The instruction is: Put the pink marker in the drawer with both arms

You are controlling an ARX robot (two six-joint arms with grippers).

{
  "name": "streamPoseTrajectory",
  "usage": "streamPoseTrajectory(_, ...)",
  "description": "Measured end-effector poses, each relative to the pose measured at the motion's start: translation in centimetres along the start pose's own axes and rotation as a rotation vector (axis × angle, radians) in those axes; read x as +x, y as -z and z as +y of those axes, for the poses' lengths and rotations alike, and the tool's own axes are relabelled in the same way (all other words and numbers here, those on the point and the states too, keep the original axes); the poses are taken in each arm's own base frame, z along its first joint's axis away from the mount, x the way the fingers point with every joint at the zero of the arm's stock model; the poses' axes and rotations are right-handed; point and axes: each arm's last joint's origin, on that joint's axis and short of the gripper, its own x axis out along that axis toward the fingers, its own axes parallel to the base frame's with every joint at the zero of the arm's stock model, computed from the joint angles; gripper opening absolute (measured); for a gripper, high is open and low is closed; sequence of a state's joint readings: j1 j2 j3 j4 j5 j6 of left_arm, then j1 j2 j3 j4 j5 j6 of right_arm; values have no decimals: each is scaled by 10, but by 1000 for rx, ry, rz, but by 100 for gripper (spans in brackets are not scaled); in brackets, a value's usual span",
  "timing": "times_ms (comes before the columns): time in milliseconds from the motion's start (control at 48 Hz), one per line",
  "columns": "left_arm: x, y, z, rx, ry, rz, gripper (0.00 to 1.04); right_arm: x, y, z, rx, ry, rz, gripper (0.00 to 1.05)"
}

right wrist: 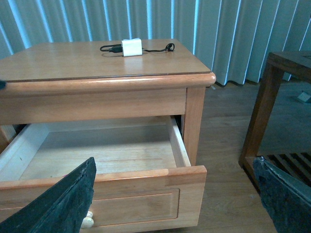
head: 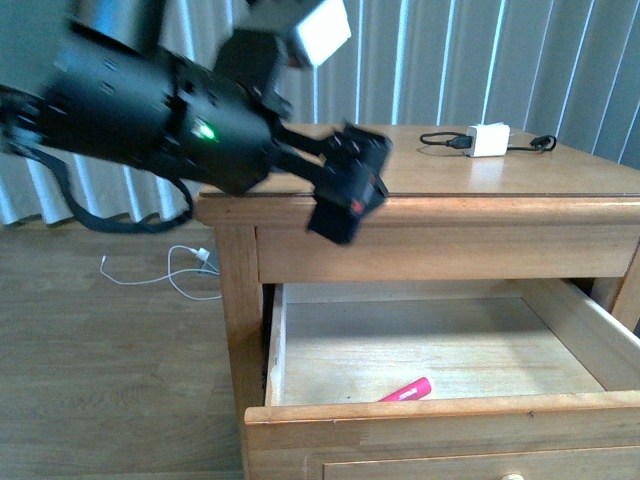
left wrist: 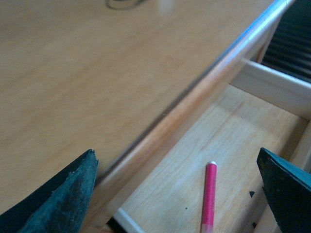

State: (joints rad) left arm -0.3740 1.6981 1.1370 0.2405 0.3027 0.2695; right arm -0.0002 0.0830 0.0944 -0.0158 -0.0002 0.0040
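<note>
The drawer (head: pixel 450 412) is pulled out wide, showing its pale wood floor. On that floor, near the front rim, lies the pink marker (head: pixel 405 390). My left gripper (head: pixel 350 195) hangs open above the nightstand's front edge, clear of the marker. In the left wrist view the pink marker (left wrist: pixel 209 196) lies flat on the drawer floor between the spread fingers (left wrist: pixel 63 199), well below them. My right gripper (right wrist: pixel 175 165) is open and empty in front of the drawer (right wrist: pixel 131 204), near its pale knob (right wrist: pixel 87 221). The marker does not show in the right wrist view.
A white charger (head: pixel 488 140) with a black cable sits on the nightstand top (head: pixel 560 170). A white cable (head: pixel 180 270) lies on the wood floor to the left. Another wooden table (right wrist: pixel 272 97) stands to the nightstand's right. Vertical blinds run behind.
</note>
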Motion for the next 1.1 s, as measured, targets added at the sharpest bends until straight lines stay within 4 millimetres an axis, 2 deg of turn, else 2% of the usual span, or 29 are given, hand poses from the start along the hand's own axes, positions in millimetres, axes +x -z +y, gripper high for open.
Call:
streamPoseTrajectory(125, -41, -7, 11, -16, -67, -69, 99, 0, 0, 0, 0, 0, 0, 96)
streamPoseTrajectory(312, -107, 3, 19, -58, -177, -114, 99, 0, 0, 0, 0, 0, 0, 96)
streamPoseTrajectory(417, -141, 13, 22, -102, -259, -128, 99, 0, 0, 0, 0, 0, 0, 96)
streamPoseTrajectory(500, -177, 31, 25, -166, -412, -134, 99, 0, 0, 0, 0, 0, 0, 96)
streamPoseTrajectory(542, -190, 41, 22, -185, -455, -120, 99, 0, 0, 0, 0, 0, 0, 96)
streamPoseTrajectory(667, -212, 63, 8, -256, -469, -101, 99, 0, 0, 0, 0, 0, 0, 96)
streamPoseTrajectory(833, -230, 85, -8, -386, -476, -129, 99, 0, 0, 0, 0, 0, 0, 96)
streamPoseTrajectory(1062, -232, 90, -9, -439, -488, -132, 98, 0, 0, 0, 0, 0, 0, 96)
streamPoseTrajectory(1104, -231, 91, -11, -394, -560, -163, 93, 0, 0, 0, 0, 0, 0, 96)
